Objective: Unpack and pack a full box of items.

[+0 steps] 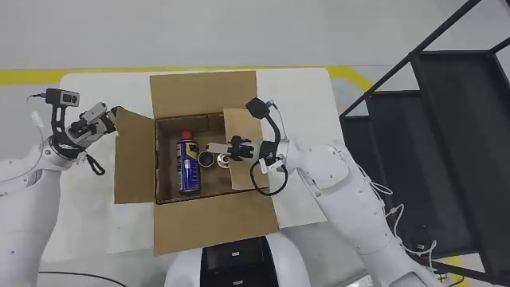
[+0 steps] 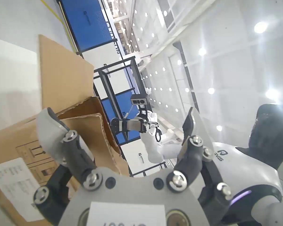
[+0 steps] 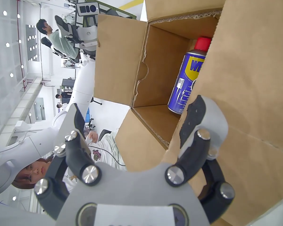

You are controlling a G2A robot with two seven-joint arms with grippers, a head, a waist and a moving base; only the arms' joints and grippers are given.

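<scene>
An open cardboard box [image 1: 199, 92] stands on the white table [image 1: 96, 88] with all its flaps but the right one spread out. Inside lies a blue spray can [image 1: 189, 166] with a red cap, also seen past the box's right flap [image 3: 245, 71] as the spray can [image 3: 187, 78]. A small round metallic thing [image 1: 207, 159] sits beside the can. My right gripper [image 1: 220, 152] hovers open over the box's right side, one finger [image 3: 200, 114] against that flap; the right gripper [image 3: 136, 116] holds nothing. My left gripper [image 1: 114, 117] is open at the left flap [image 2: 89, 123], empty [image 2: 120, 121].
A black metal staircase [image 1: 430, 127] rises to the right of the table. The near flap [image 1: 215, 219] hangs toward the robot. Bare table surface lies left of and behind the box.
</scene>
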